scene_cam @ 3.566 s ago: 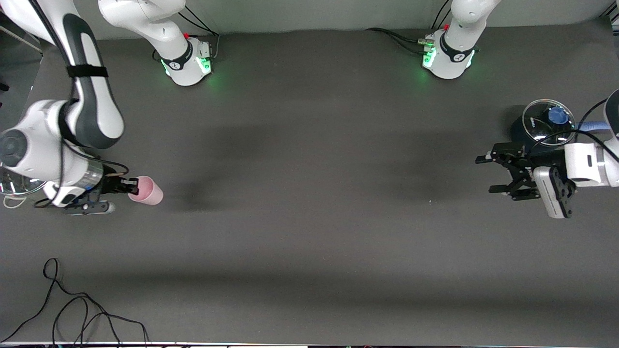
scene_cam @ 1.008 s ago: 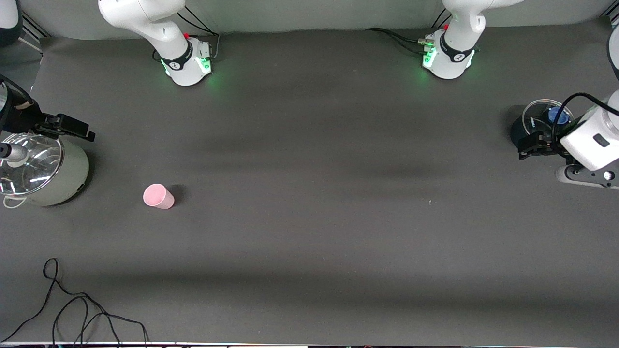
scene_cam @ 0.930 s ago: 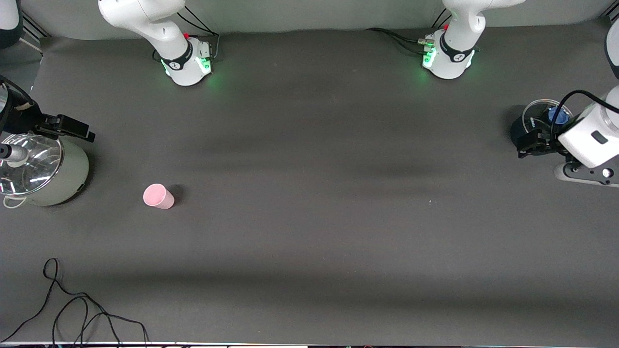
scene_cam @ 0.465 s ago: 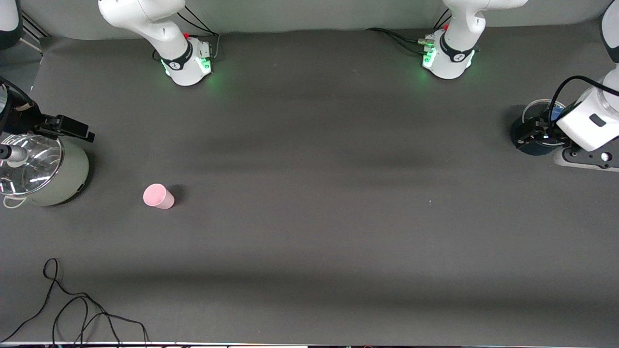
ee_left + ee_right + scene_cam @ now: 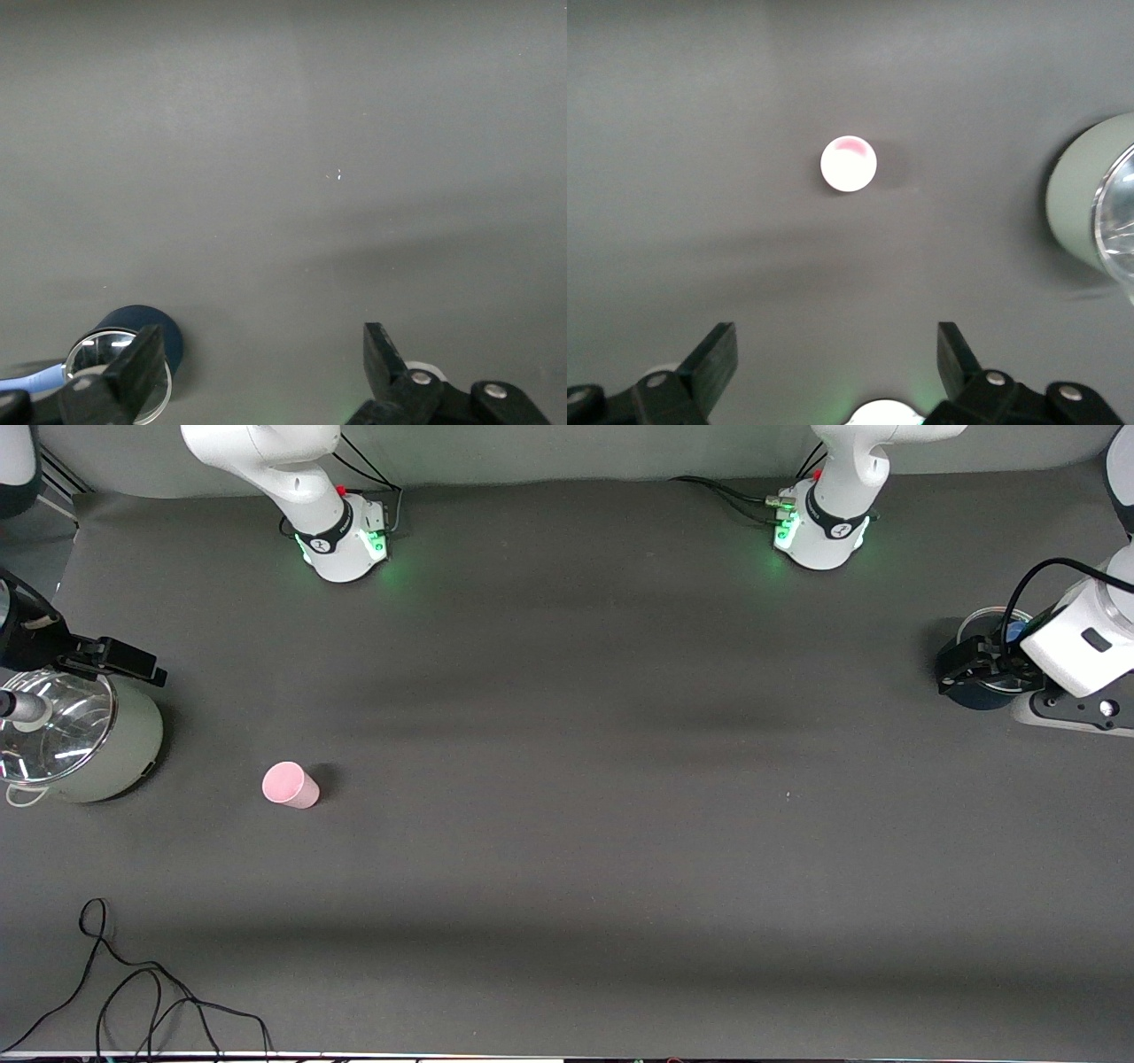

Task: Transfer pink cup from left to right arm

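Shows mostly bare grey table (image 5: 283, 133), with a tiny bright speck (image 5: 339, 175) right of centre. At the bottom edge, left gripper (image 5: 261, 372), its two black fingers (image 5: 142, 363) spread wide apart with nothing between them. In the lower left corner, a dark blue pot (image 5: 142, 323) with a glass lid (image 5: 111, 367) and a pale blue handle (image 5: 31, 379), partly covered by one finger.

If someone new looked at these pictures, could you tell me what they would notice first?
The pink cup stands alone, upright on the dark table, toward the right arm's end, beside a pale green pot with a glass lid. Both grippers are open and apart from it: the right gripper over the pot, the left gripper over a dark blue pot.
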`<state>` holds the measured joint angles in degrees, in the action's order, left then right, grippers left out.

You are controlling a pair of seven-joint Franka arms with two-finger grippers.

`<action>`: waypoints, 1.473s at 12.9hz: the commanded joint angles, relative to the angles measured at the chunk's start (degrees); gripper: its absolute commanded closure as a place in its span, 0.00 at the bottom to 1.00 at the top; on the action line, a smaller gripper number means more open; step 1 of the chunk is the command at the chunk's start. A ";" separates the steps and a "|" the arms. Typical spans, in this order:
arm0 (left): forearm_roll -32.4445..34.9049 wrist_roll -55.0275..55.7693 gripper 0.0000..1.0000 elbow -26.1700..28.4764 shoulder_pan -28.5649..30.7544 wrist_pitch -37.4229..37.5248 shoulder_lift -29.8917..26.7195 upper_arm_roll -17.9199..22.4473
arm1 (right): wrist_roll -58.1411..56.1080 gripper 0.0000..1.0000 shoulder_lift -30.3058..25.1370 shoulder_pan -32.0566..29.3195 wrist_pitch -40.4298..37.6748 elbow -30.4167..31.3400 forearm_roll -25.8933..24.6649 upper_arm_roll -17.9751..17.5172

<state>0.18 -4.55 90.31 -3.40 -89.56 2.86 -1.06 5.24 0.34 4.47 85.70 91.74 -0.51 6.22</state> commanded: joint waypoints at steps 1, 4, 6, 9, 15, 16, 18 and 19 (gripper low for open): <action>-2.37 -0.81 0.00 1.01 -0.29 -0.53 -1.81 0.98 | 0.47 0.00 6.59 1.51 -0.63 -9.90 -2.84 -0.77; -2.20 -0.81 0.00 1.01 -0.29 -0.53 -1.81 0.98 | -0.06 0.00 2.84 1.59 -0.46 -4.67 -2.92 0.02; -2.11 -0.72 0.00 1.01 -0.29 -0.62 -1.81 0.98 | 0.03 0.00 2.03 1.59 0.78 -3.50 -2.92 -0.07; -2.11 -0.72 0.00 1.01 -0.20 -0.53 -2.16 0.98 | 0.12 0.00 2.91 2.21 1.13 -3.94 -2.75 0.02; -2.11 -0.72 0.00 1.10 -0.20 -0.62 -2.16 0.98 | 0.12 0.00 3.00 2.21 1.66 -3.85 -2.31 -0.07; -2.11 -0.64 0.00 1.10 -0.20 -0.62 -2.16 0.98 | 0.12 0.00 2.91 2.21 1.66 -3.76 -2.31 -0.07; -2.11 -0.72 0.00 1.18 -0.20 -0.62 -2.16 0.98 | 0.20 0.00 3.00 2.30 1.49 -3.76 -2.31 0.02; -2.11 -0.72 0.00 1.10 -0.20 -0.62 -2.16 0.98 | 0.99 0.00 3.00 2.21 1.48 -3.94 -2.31 0.02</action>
<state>-1.37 -4.59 90.25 -3.37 -89.62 2.17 -0.54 5.27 4.33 6.23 86.55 86.95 -2.27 6.06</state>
